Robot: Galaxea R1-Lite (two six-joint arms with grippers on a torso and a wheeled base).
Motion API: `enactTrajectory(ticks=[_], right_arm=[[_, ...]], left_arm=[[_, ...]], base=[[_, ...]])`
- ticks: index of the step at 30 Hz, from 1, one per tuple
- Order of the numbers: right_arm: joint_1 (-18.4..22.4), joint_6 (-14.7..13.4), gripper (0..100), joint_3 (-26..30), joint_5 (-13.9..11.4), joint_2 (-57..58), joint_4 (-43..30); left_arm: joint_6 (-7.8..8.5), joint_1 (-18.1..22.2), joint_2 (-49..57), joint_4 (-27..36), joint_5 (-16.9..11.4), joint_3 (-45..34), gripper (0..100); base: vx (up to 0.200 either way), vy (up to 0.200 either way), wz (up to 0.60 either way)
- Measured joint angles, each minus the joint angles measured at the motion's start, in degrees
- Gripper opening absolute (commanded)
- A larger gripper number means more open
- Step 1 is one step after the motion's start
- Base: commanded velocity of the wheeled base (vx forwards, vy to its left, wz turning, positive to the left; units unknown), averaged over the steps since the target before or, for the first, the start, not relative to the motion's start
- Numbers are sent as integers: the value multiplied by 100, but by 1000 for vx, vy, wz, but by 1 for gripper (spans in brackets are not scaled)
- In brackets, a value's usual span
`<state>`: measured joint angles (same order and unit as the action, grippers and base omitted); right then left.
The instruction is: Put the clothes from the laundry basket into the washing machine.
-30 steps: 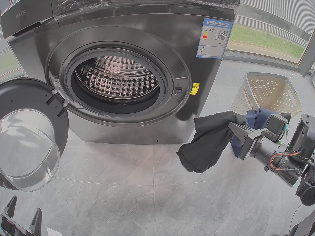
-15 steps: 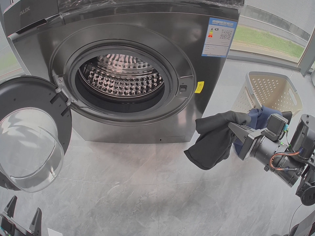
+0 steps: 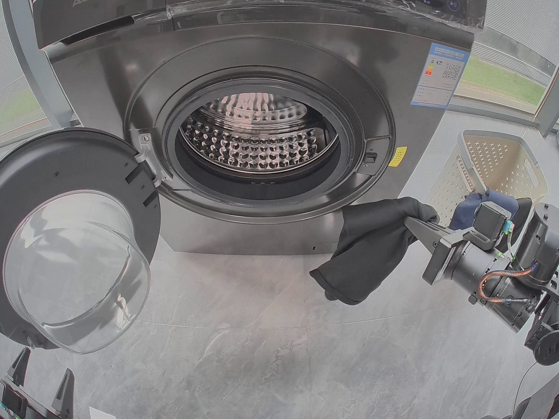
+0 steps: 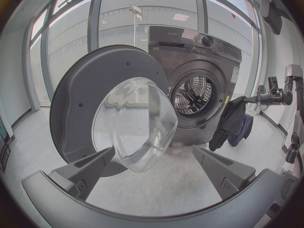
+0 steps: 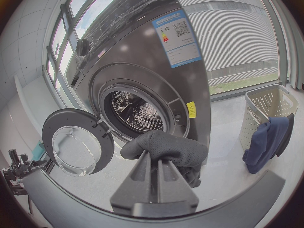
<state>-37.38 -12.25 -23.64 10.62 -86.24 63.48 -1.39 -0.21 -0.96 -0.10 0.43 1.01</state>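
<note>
My right gripper [image 3: 414, 223] [image 5: 154, 162] is shut on a dark grey garment [image 3: 370, 245] [image 5: 167, 148] that hangs above the floor, just right of the washing machine's [image 3: 262, 88] front. The round door [image 3: 75, 234] is swung open to the left and the steel drum [image 3: 259, 132] shows bare. A beige laundry basket [image 3: 501, 158] [image 5: 269, 105] stands on the floor at the right, with a navy garment [image 3: 474, 202] [image 5: 266, 140] draped over its rim. My left gripper [image 4: 152, 154] is open, low at the near left, facing the open door [image 4: 107, 102].
Grey tiled floor [image 3: 233, 333] spreads in front of the machine. Windows run behind and to the right of the machine. The open door sticks out over the floor on the left.
The head view has shifted, so the machine now sits further right and closer. The right gripper still holds the dark garment in about the same spot in the picture, now nearer the machine's front.
</note>
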Motion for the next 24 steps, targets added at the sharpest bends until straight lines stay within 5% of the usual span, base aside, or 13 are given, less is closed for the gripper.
enactTrajectory(ticks=[24], right_arm=[[0,2,0,-11,2,0,5]], left_arm=[[2,0,0,2,0,0,100]], base=[[0,0,0]])
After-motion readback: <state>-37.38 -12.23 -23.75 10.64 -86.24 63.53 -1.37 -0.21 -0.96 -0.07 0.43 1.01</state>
